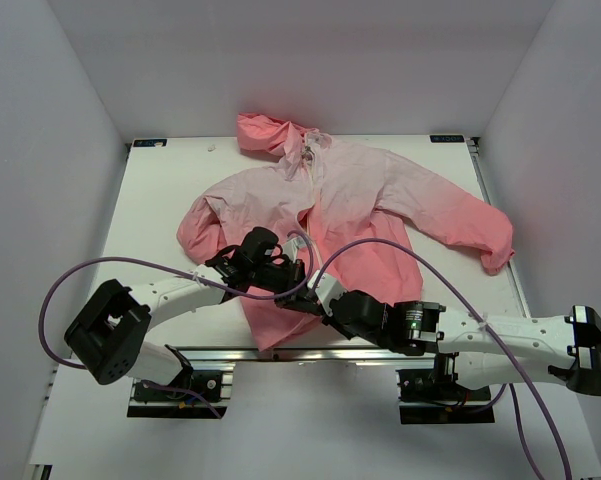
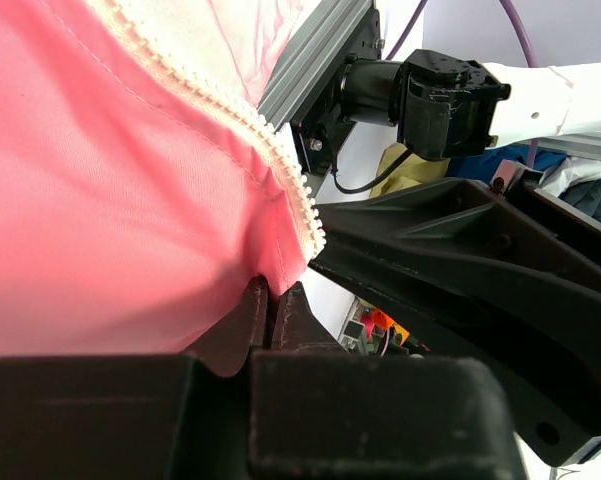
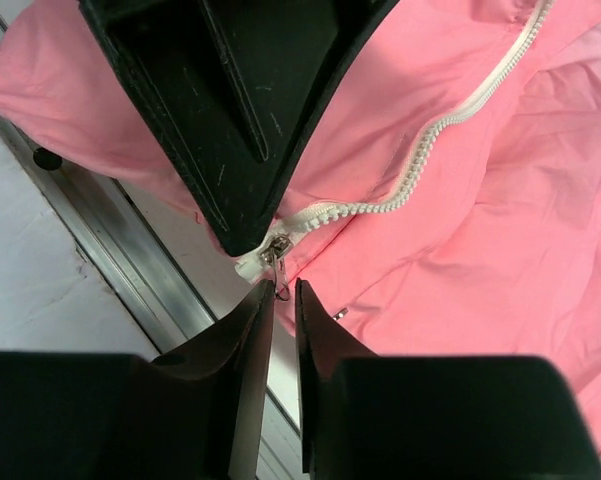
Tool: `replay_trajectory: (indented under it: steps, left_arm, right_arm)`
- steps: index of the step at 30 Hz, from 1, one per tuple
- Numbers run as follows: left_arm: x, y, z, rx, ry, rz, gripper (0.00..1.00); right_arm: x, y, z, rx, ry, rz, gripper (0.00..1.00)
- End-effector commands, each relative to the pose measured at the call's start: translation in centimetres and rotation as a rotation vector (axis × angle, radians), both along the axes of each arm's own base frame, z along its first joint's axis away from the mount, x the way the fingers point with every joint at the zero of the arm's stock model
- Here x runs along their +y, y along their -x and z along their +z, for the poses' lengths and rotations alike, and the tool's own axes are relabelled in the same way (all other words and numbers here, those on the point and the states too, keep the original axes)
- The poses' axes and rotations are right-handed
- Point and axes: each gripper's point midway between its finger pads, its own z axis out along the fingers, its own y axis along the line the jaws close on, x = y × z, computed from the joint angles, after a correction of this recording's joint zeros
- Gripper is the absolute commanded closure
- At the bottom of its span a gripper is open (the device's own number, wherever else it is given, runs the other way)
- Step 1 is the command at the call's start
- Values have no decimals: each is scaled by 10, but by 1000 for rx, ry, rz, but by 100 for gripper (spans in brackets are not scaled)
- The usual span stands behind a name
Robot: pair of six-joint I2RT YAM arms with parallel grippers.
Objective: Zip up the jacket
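**Top view.** Your jacket lies spread on the table, hood at the far side and hem towards the near edge. Both arms meet over the hem. The left gripper reaches in from the left and the right gripper from the right, with their tips just beside each other.

**Left wrist.** Your left fingers are closed tight on a fold of pink cloth, just beside the lower end of the zipper. The right gripper's black body lies close on the right.

**Right wrist.** Your right jaws stand at a narrow slit, with the pull at its mouth. You cannot tell whether the pull is pinched. The left gripper's dark finger sits on the hem just above the pull. A metal rail runs near the hem.
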Motion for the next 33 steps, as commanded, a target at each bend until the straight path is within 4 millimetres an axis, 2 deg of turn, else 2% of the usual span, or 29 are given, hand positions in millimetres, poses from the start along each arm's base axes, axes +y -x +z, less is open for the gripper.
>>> replay_trajectory:
  steps: [1,7,12,16,20,23,33]
  left_arm:
    - [0,5,16,-24,37,-28,100]
    - [0,5,19,-31,44,-33,100]
    - [0,5,18,-25,41,-34,100]
    - [-1,5,18,-25,45,-38,100]
    - [0,6,19,-23,46,-40,100]
    - [0,7,18,-20,43,-41,100]
    - [2,9,12,13,16,-43,100]
  right_arm:
    - [2,-4,7,-18,-29,-14,80]
    - [5,-5,3,-21,-24,-17,84]
    - [11,1,-1,-2,-28,28,79]
    - [15,4,-4,8,-35,43,82]
    - [12,-3,-4,-16,-36,3,89]
    - [11,-10,-2,-39,-47,-40,100]
    - [-3,-29,15,-114,-116,-180,100]
